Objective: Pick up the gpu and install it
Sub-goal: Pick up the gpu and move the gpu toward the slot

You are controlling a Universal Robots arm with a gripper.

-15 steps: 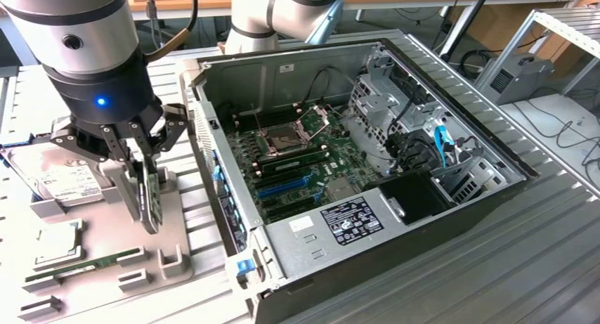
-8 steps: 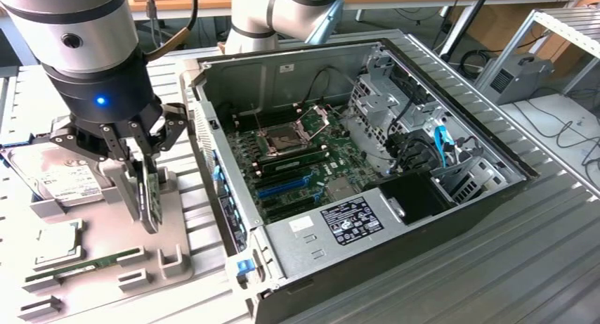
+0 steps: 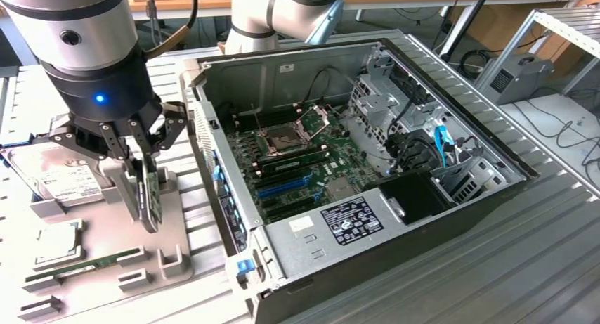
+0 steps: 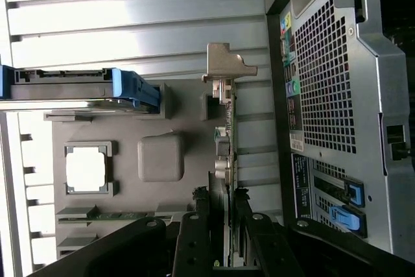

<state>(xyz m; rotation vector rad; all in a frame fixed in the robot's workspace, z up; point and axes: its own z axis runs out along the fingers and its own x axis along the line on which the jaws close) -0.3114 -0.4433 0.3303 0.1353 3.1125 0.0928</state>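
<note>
The gripper (image 3: 140, 160) stands half-closed, its dark fingers pinching the gpu (image 3: 153, 190) from both sides. The thin flat card hangs on edge above the matte grey holder (image 3: 178, 250), silvery bracket (image 4: 227, 66) outward, beside the open metal computer case (image 3: 310, 250).

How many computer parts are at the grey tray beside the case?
4: hard drive at the far end, CPU, green memory stick, gpu upright in the claw; the arm may hide more.

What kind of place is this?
Probably a robot lab or workshop for building computers. There's a robot arm, an open computer case showing its motherboard, and a grey tray of parts like a hard drive.
</note>
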